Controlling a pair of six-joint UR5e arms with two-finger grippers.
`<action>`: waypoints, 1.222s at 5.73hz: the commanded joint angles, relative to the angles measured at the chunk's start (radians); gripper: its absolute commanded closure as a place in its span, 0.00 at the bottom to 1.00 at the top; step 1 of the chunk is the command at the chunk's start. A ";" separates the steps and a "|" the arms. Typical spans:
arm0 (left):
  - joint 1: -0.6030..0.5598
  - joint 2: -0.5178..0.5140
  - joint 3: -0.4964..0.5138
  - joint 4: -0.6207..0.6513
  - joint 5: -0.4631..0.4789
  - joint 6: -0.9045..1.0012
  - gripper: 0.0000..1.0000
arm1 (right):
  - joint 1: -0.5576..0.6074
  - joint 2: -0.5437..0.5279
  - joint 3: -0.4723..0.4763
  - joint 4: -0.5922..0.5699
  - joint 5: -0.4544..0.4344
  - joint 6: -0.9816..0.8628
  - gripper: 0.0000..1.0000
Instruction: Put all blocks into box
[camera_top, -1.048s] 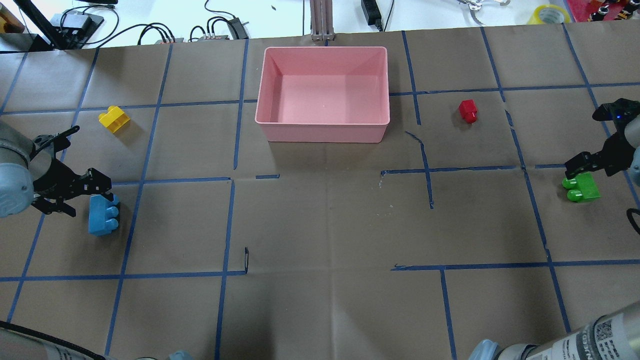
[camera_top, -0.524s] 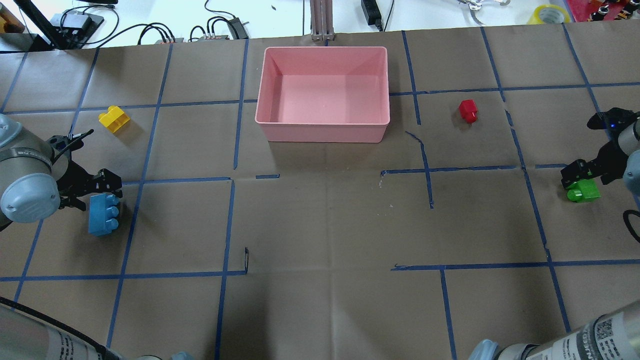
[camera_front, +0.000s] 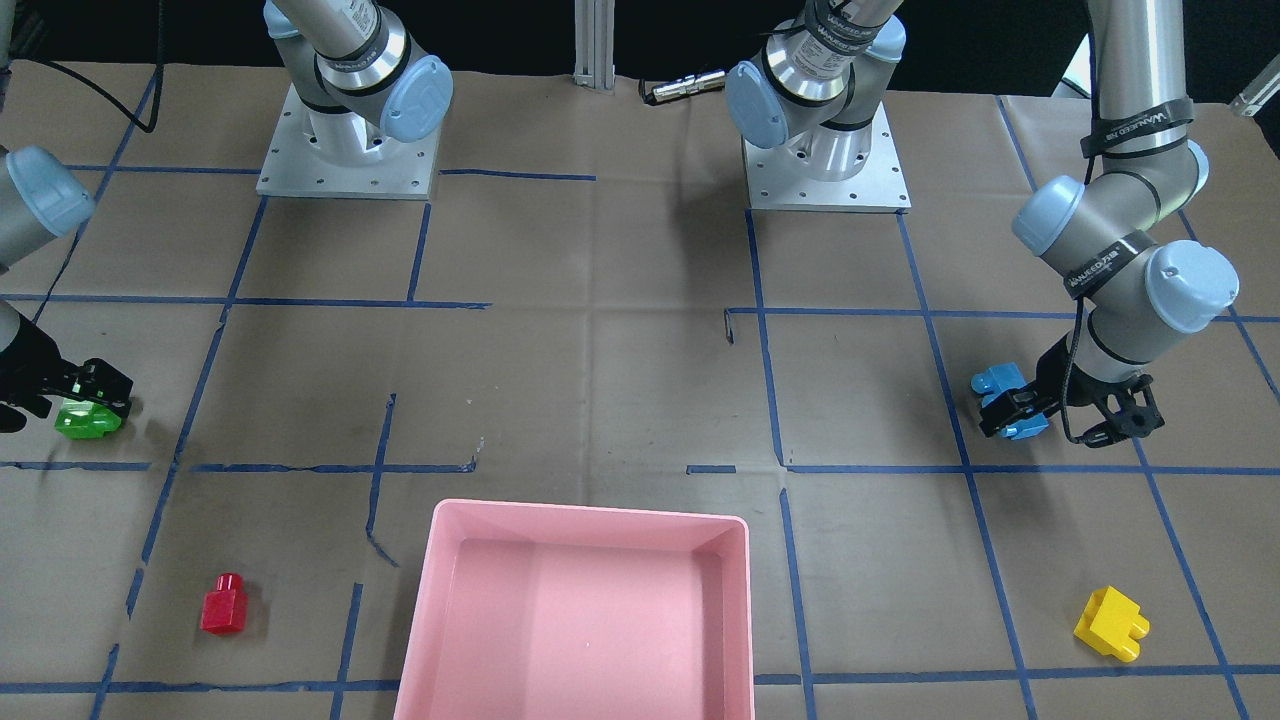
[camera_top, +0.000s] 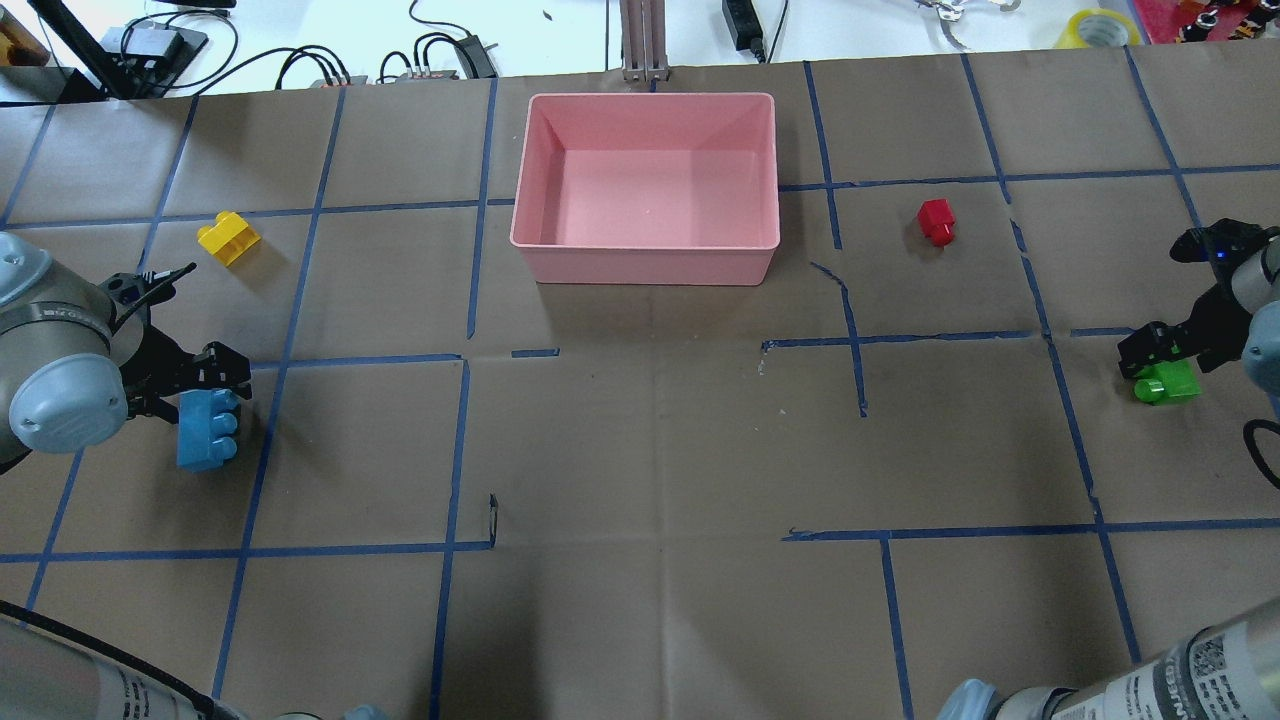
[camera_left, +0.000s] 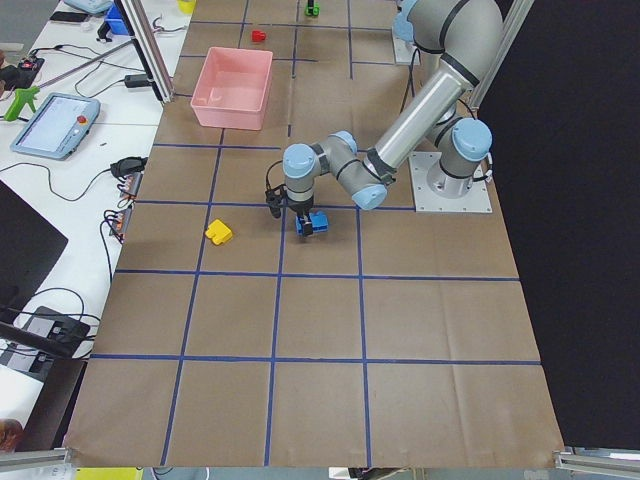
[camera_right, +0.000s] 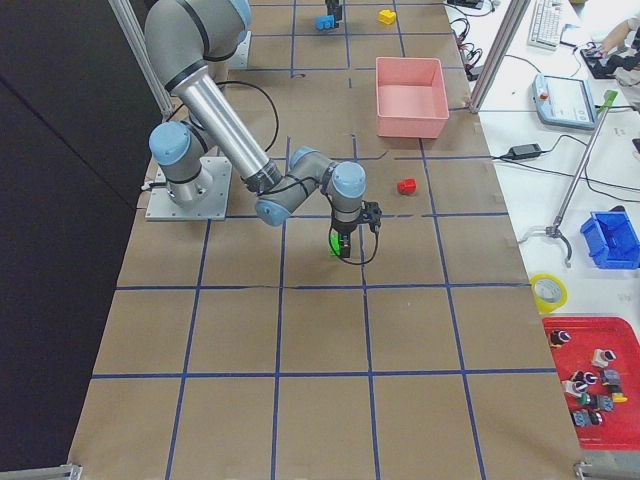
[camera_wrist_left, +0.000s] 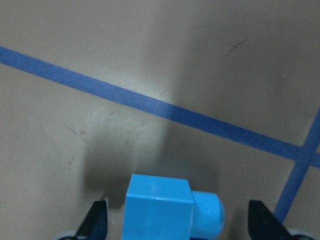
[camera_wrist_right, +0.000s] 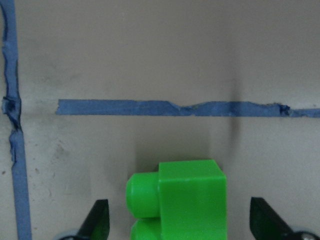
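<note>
The blue block (camera_top: 208, 432) lies at the table's left. My left gripper (camera_top: 198, 384) is open and low over its far end; in the left wrist view the block (camera_wrist_left: 159, 206) sits between the spread fingertips (camera_wrist_left: 96, 222). The green block (camera_top: 1170, 382) lies at the far right. My right gripper (camera_top: 1158, 356) is open and straddles it, as the right wrist view (camera_wrist_right: 186, 200) shows. The yellow block (camera_top: 228, 238) and the red block (camera_top: 937, 220) lie loose on the table. The pink box (camera_top: 645, 252) stands empty at the back centre.
Blue tape lines grid the brown paper table cover. Cables and gear lie beyond the far edge (camera_top: 300, 60). The two arm bases (camera_front: 345, 150) stand at the robot's side of the table.
Both grippers have come down over their blocks. The left one shifted slightly toward the blue block; the right one now covers more of the green block. The blocks have not moved.
</note>
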 joint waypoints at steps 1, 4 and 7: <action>0.004 0.003 -0.011 0.005 0.004 0.027 0.13 | 0.000 0.000 0.010 -0.002 0.000 -0.003 0.01; 0.007 0.003 -0.011 0.003 0.012 0.063 0.49 | -0.002 -0.001 0.016 0.000 -0.012 -0.002 0.10; 0.001 0.035 0.036 -0.011 0.012 0.064 0.73 | -0.002 -0.010 0.017 0.015 -0.020 0.000 0.48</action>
